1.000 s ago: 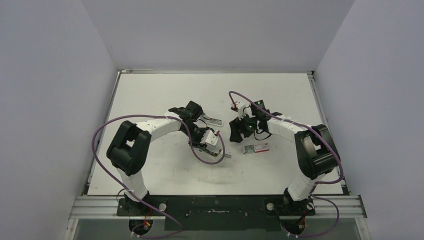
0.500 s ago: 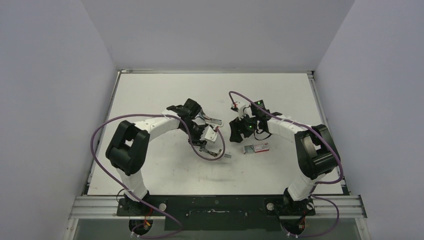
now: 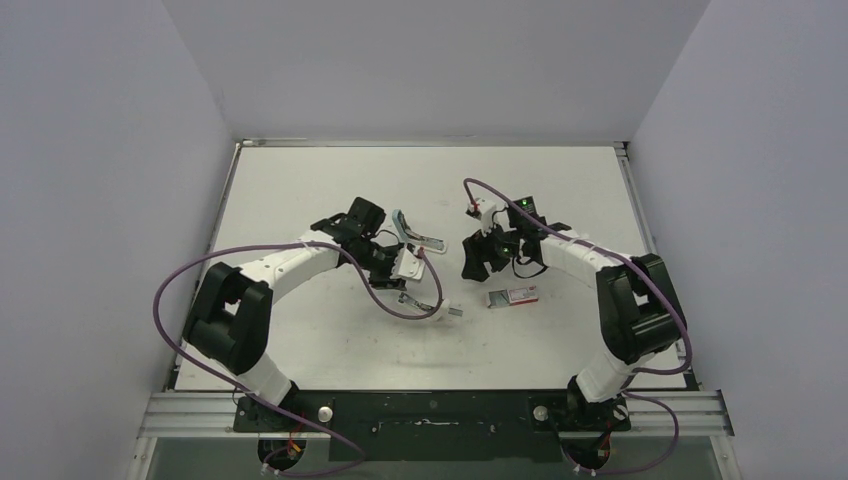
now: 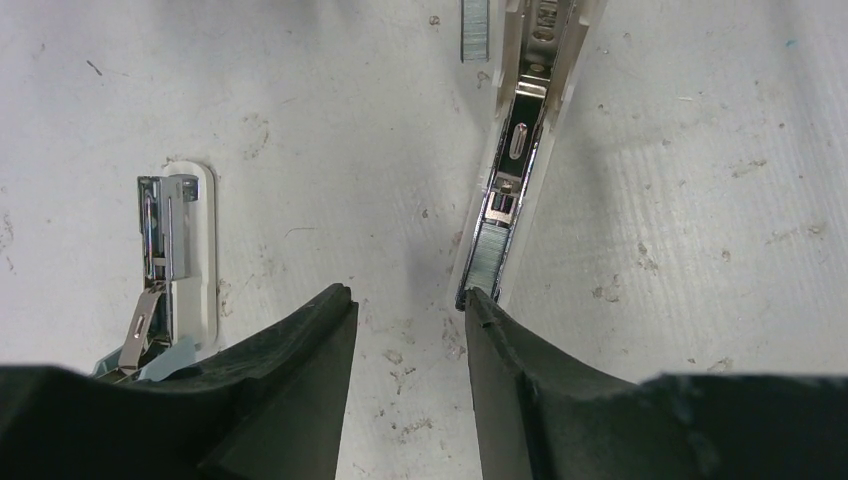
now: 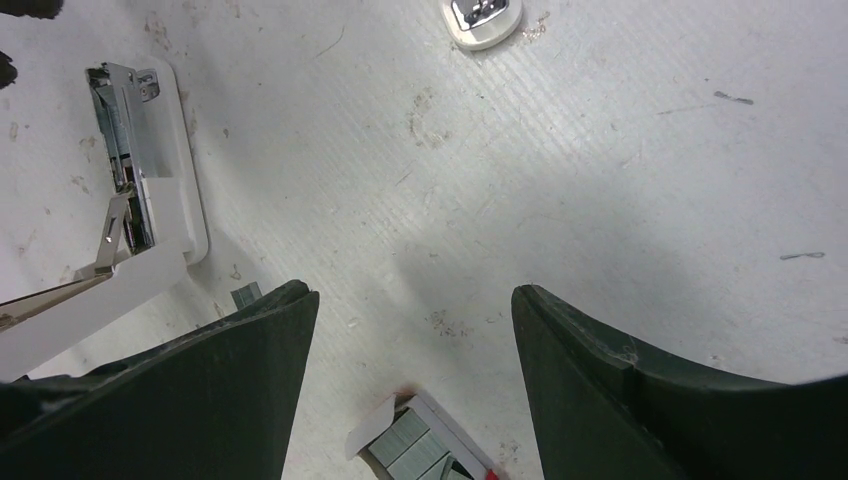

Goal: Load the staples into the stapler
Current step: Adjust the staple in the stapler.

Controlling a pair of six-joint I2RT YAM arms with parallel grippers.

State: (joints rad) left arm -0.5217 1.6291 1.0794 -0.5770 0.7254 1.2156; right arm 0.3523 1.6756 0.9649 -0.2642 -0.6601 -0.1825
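Hovering low over the scuffed white bench [image 4: 700, 200], the left hand [image 4: 407, 296] has its two black fingers parted with only bare bench between them, pinching nothing. Its right fingertip [image 4: 480, 305] sits at the near end of the white-plastic and bright-metal stapler [image 4: 520, 150], though I cannot tell whether it touches. The stapler lies folded open in two arms. Its magazine arm [image 4: 530, 90] runs straight away from this hand, long axis nearly in line with the fingers, and a ribbed grey strip of staples [image 4: 490, 255] lies in that channel at the near end. A second stapler lies apart, off to the left. A loose grey strip [image 4: 472, 30] rests on the bench just beside the magazine's far stretch. The left arm, bent in from the left with its wrist tipped down, is the nearer one, so I judge that seating the strip or closing the stapler falls to it. Right of the stapler, the right hand [image 5: 412, 292] hangs spread wide and empty, with the small flat red-and-white cardboard box [image 3: 512, 296] of strips just beside it.
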